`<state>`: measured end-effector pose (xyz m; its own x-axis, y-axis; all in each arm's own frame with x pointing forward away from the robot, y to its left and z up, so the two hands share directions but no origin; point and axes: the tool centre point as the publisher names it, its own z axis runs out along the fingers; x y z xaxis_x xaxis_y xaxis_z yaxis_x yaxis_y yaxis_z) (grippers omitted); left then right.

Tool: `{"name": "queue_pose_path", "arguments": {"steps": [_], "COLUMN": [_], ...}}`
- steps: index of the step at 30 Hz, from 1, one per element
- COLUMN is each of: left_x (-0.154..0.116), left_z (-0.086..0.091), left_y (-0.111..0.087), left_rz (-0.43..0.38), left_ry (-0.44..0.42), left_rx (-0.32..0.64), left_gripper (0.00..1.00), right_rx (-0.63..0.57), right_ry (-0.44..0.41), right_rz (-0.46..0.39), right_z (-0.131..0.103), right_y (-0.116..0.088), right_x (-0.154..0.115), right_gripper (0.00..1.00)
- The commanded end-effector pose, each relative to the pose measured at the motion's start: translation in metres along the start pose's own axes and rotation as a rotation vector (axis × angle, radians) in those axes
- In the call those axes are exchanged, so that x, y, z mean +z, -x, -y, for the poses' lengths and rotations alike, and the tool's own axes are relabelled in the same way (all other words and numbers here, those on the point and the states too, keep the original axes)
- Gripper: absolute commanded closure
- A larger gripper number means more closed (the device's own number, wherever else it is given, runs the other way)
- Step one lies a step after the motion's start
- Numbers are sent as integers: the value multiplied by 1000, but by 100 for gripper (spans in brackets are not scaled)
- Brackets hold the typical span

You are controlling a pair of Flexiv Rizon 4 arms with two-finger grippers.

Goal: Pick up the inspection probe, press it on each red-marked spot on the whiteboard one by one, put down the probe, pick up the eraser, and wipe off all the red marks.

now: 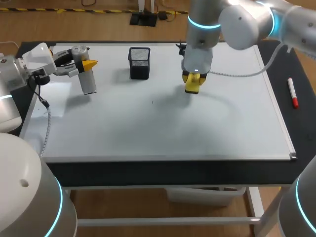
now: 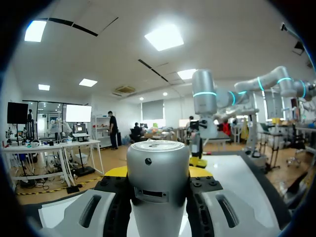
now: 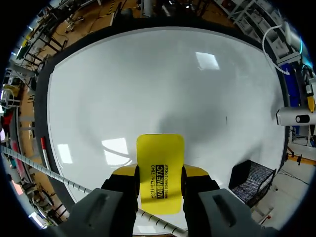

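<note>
The whiteboard (image 1: 163, 123) covers the table and shows no red marks, only a tiny dark speck near its middle. My left gripper (image 1: 89, 64) hangs over the board's far left corner, shut on the grey cylindrical inspection probe (image 1: 87, 82), which points down well above the board. In the left wrist view the probe (image 2: 158, 182) fills the space between the fingers. My right gripper (image 1: 193, 81) is over the board's far middle, shut on the yellow eraser (image 1: 192, 84). The right wrist view shows the eraser (image 3: 159, 173) clamped between both fingers above the white board (image 3: 163, 84).
A black mesh cup (image 1: 139, 62) stands on the board between the two grippers. A red-capped marker (image 1: 293, 92) lies on the dark table right of the board. A cable (image 1: 237, 74) trails from my right arm over the board.
</note>
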<state>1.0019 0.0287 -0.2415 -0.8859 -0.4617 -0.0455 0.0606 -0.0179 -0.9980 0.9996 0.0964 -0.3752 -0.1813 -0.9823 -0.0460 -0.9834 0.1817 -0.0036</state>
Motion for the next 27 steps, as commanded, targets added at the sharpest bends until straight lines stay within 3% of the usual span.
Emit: {"name": "queue_pose_path", "arguments": {"steps": [1, 14, 27], "left_x": [1, 1, 1], "left_z": [1, 1, 1], "left_y": [-1, -1, -1], "left_rz": [4, 4, 4], "left_ry": [-1, -1, -1], "left_rx": [2, 2, 2], "left_gripper": [100, 100, 100], "right_rx": [-16, -95, -130], "right_ry": [70, 107, 124], "right_rz": [2, -31, -40], "right_z": [37, 102, 142], "right_y": [13, 36, 54], "right_x": [10, 21, 32], "right_gripper": [100, 100, 100]}}
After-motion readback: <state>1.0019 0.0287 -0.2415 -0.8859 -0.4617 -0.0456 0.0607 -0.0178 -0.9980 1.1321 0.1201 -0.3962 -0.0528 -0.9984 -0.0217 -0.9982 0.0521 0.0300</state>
